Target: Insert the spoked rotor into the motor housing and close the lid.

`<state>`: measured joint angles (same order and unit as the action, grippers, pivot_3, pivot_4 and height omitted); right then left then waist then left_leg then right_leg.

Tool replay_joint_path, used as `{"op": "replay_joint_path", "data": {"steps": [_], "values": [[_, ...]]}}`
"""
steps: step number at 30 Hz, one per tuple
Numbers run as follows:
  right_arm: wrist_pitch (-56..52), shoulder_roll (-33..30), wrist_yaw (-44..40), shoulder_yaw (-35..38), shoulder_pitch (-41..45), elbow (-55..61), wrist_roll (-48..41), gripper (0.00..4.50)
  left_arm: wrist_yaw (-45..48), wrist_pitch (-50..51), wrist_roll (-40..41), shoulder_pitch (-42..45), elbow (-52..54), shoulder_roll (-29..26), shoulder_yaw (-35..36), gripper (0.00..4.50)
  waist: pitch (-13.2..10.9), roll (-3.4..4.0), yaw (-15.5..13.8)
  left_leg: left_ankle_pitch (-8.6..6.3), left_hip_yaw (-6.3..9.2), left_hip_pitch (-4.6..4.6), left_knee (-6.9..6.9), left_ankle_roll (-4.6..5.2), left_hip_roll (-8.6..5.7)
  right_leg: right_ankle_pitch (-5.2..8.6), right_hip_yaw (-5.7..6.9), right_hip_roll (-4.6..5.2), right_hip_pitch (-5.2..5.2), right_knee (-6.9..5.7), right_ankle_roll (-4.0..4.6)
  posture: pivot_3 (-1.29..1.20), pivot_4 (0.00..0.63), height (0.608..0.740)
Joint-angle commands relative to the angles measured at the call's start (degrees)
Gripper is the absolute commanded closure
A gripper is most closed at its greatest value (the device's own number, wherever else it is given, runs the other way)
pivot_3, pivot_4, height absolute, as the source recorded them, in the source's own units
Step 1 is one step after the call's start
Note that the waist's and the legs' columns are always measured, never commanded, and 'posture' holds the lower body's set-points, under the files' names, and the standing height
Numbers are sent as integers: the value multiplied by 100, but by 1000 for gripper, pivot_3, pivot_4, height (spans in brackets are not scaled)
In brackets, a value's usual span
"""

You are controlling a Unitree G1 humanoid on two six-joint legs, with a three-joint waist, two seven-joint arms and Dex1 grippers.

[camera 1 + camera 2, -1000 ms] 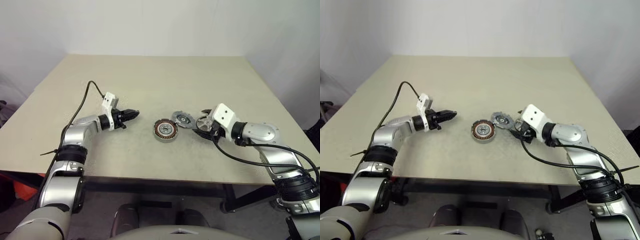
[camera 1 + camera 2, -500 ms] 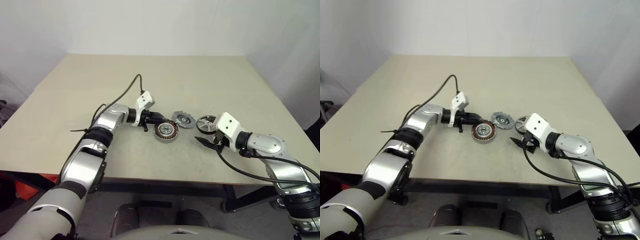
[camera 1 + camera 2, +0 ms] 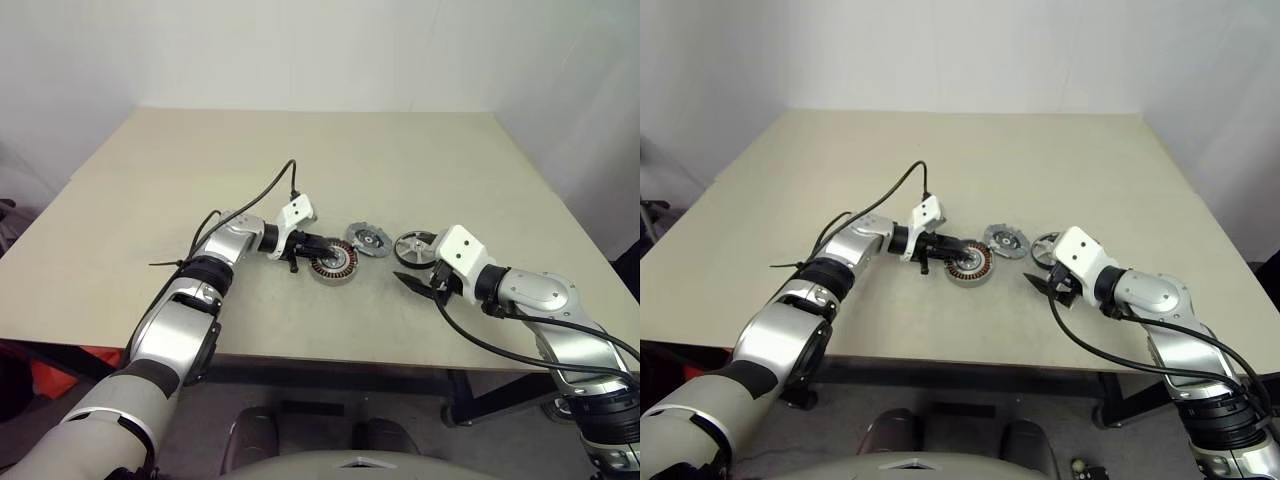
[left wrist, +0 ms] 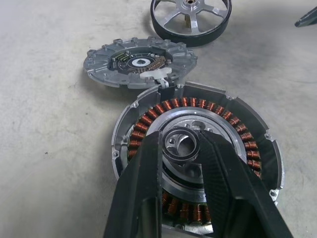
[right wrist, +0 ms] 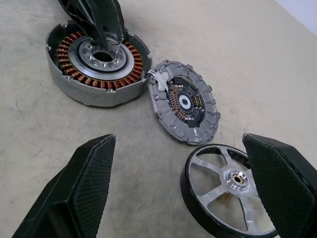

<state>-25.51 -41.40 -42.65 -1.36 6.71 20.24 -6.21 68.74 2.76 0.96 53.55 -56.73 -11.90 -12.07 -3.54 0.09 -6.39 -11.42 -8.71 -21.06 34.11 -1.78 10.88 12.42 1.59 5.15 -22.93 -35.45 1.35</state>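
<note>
The motor housing (image 3: pixel 333 262), a grey cup with copper windings, lies mid-table. My left gripper (image 3: pixel 316 249) reaches over it from the left. Its fingers (image 4: pixel 148 168) stand a narrow gap apart above the housing's (image 4: pixel 237 134) silver centre; I cannot tell whether they touch it. The lid (image 3: pixel 368 239) lies flat just right of the housing, inner face up. Further right lies the spoked rotor (image 3: pixel 415 246), black rim and silver spokes, flat on the table. My right gripper (image 3: pixel 412 283) hangs wide open and empty just in front of the rotor (image 5: pixel 230 193).
The three parts sit in a tight row on the beige table (image 3: pixel 300 150). A black cable (image 3: pixel 250 200) loops over the left forearm. The table's front edge runs close below both arms.
The left gripper has swung right across the table to the housing. The right gripper has drawn back a little from the rotor, which stays on the table.
</note>
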Motion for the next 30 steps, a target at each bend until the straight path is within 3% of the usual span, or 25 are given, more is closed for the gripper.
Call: {"op": "replay_joint_path", "data": {"steps": [1,18,23,30], "values": [[58,-57,22,137,91,183,-26,272,63,-58,-2,130,94,39,38,3736,0,0,-5,0,0,0,0,0,0,0,0,0,0,0,0,0,0,740],[27,-48,68,141,96,182,-19,272,140,-241,-127,108,-19,102,19,3736,0,0,-95,0,0,2,0,0,1,0,0,1,1,0,0,0,0,740],[41,-45,65,127,119,156,-13,272,-126,-233,-125,126,-52,176,84,2219,0,0,-95,0,0,1,0,0,0,0,0,1,1,0,0,0,0,740],[71,-55,31,112,150,140,-20,272,-276,-192,62,185,-18,182,344,2219,0,0,-93,0,0,1,0,0,1,0,0,0,1,0,0,0,0,740]]}}
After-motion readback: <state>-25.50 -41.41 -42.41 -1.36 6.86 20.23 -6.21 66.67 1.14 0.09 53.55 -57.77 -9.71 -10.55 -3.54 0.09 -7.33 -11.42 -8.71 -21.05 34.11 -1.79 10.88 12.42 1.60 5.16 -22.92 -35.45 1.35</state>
